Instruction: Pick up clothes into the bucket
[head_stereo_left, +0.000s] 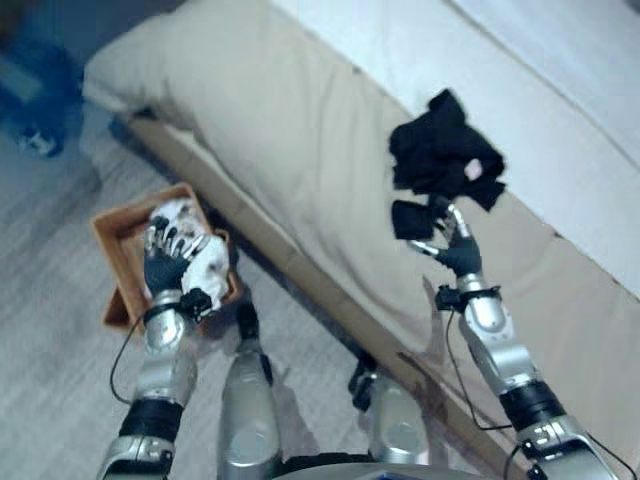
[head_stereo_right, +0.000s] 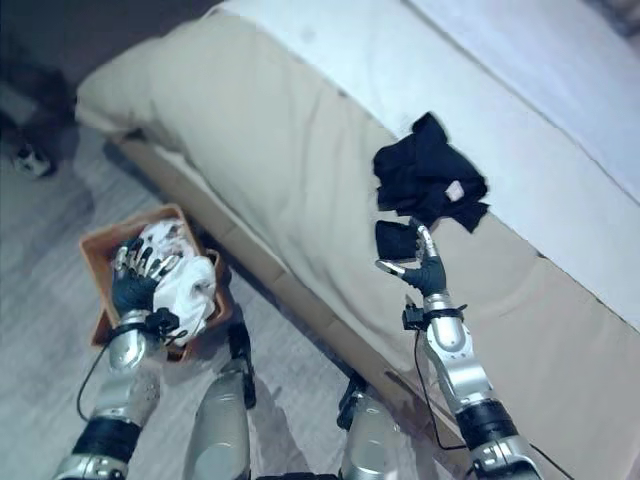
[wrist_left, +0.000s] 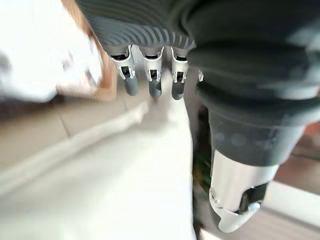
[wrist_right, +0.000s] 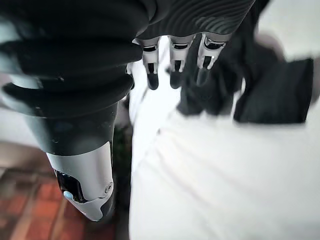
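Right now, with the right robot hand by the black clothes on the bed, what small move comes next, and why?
Probably ease the right robot hand forward onto the black clothes and close on them. Its fingers are open just short of the pile, holding nothing, while the left robot hand is over the white clothes in the bucket.

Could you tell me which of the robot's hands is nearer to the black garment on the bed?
Right. The right hand reaches just below the black garment, fingers open. The left hand hangs over the white clothes in the orange basket on the floor.

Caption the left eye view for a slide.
Left hand over white clothes in the basket; open right hand reaching black clothes.
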